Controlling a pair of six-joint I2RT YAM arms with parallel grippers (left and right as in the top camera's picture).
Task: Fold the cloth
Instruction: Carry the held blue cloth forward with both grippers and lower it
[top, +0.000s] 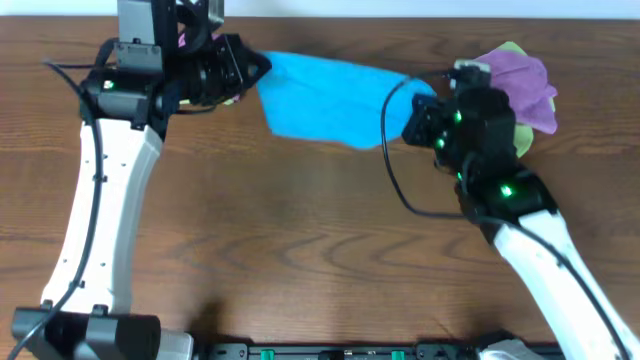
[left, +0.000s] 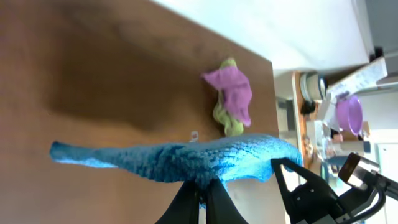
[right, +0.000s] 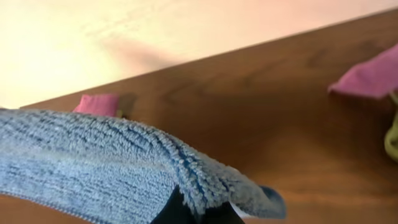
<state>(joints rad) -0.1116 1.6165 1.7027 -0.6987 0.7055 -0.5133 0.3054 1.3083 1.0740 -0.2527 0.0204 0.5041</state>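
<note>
Two pairs of jaws closed on opposite ends of the cloth (top: 320, 100), aloft and spread between them.

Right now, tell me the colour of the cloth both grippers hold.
Bright sky blue; the cloth shows best overhead.

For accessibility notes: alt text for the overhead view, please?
A sky-blue cloth is stretched between the left tool and right tool, each shut on one end, over a wooden table. Purple and green cloths lie bunched beside the right arm.
</note>
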